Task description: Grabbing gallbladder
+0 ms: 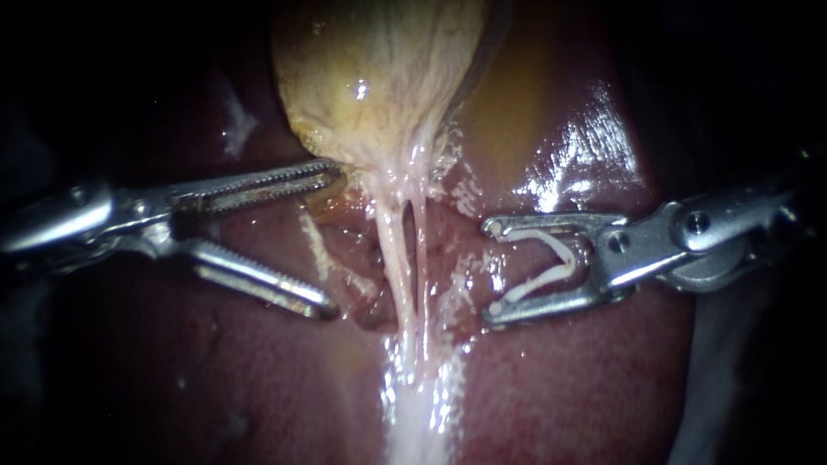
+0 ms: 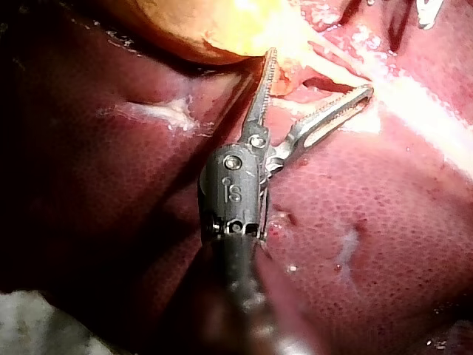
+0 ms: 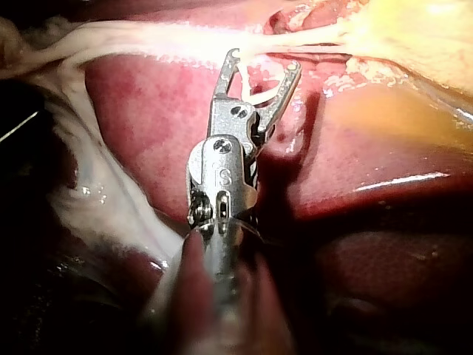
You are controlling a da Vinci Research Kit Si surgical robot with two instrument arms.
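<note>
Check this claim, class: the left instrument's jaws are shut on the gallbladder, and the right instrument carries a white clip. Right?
Not quite. The endoscope view shows the left instrument with jaws open, gripping nothing, beside the lower end of the gallbladder. The right instrument does carry a white clip.

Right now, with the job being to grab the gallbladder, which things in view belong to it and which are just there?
Part of the job:
- gallbladder
- left instrument, toothed jaws open at the gallbladder's lower end

Just there:
- right instrument, carrying a white clip between its jaws
- tubes running down from the gallbladder
- liver
</note>
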